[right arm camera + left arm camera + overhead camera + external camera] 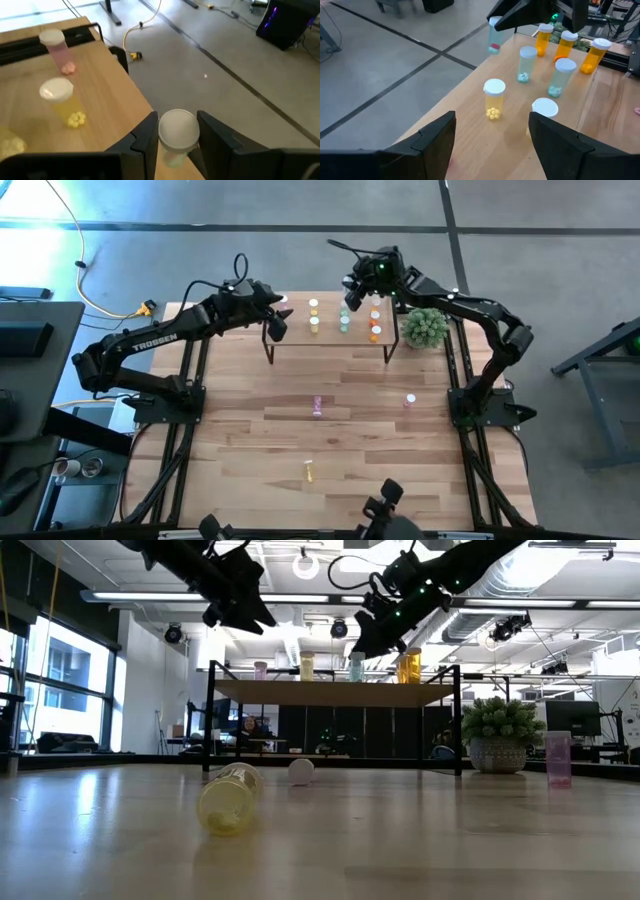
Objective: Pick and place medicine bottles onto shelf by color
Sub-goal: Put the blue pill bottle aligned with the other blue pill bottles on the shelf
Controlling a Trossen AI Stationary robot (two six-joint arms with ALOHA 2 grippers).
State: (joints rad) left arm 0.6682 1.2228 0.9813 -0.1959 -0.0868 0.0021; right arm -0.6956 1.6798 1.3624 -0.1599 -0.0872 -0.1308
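Status: sorting is well advanced but not complete. The shelf [330,345] at the far side of the worktop [250,440] already carries upright bottles grouped by color: a pink bottle [57,50] at the left-arm end, then yellow bottles [314,315], green bottles [345,318] and orange bottles [375,325] toward the plant end.

Right claw [175,135]: closed on a white-capped bottle [177,131], held above the far edge of the shelf near the green group. In the left wrist view the bottle body looks pale green [494,34], so its likely place is with the green bottles.

Left claw [492,137]: fingers spread wide, empty, hovering above the pink and yellow end of the shelf.

Remaining: three bottles are off the shelf. A yellow bottle [230,798] lies on its side near the front edge of the worktop. A pink bottle [318,406] lies on its side at mid-worktop. A second pink bottle [558,757] stands upright on the right arm's side.

Obstructions: the potted plant [425,328] stands just beside the orange end of the shelf and limits approach there. The bottles within each group stand near each other, so a lowered claw risks tipping neighbors.
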